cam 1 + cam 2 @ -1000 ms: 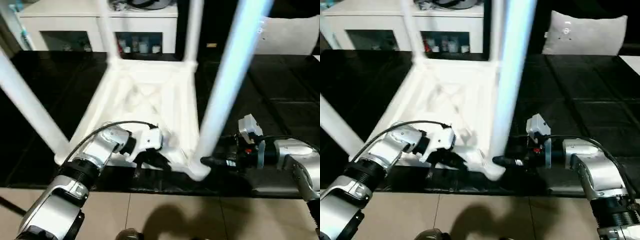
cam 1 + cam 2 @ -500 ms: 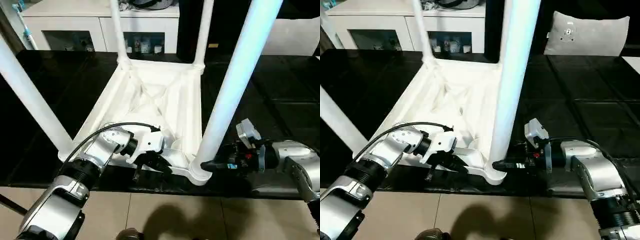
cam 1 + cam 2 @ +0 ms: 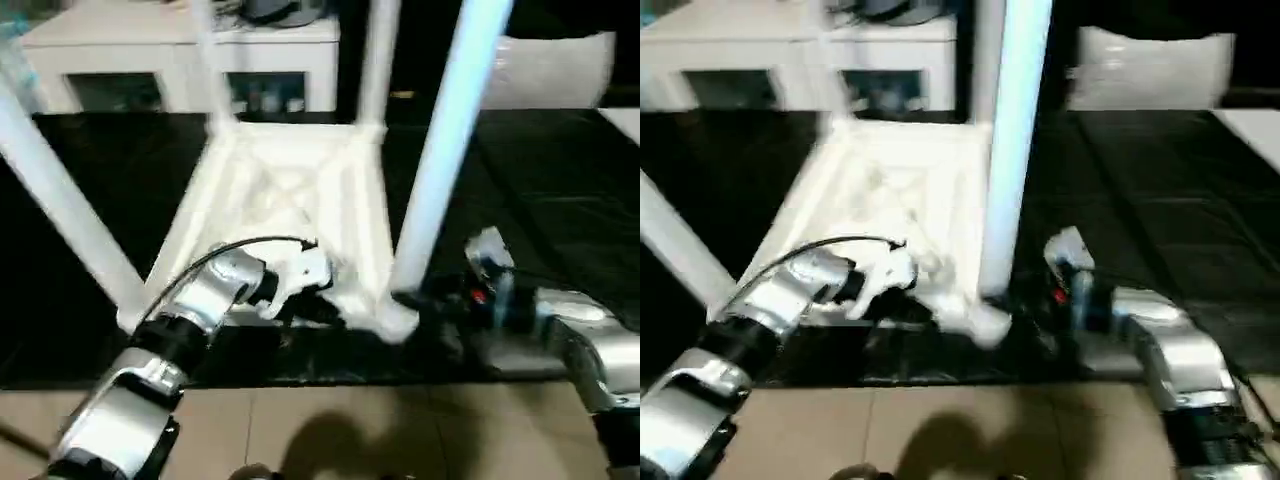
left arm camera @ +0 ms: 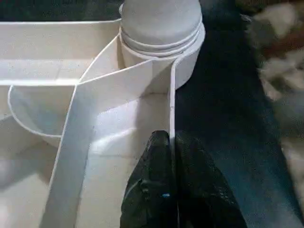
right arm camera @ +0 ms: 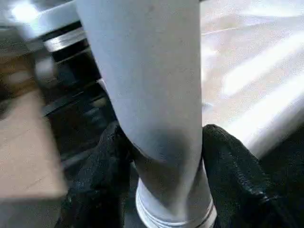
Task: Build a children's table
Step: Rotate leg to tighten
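Here, in the left eye view, the white plastic children's table (image 3: 290,190) lies upside down on a black tiled surface (image 3: 560,190), its four tapered round legs pointing up. The left gripper (image 3: 300,312) sits on the tabletop's near rim at about 9 o'clock from the nearest leg (image 3: 440,160); the right gripper (image 3: 415,297) reaches that leg's base from 3 o'clock. A white cabinet with glass doors (image 3: 180,60) stands at 12 o'clock.

In the left wrist view, the left gripper's black fingers (image 4: 152,190) are pressed together on the thin white rim wall, near a corner socket (image 4: 161,42).

In the right wrist view, the right gripper's fingers (image 5: 232,166) clasp the leg from both sides just above its socket.
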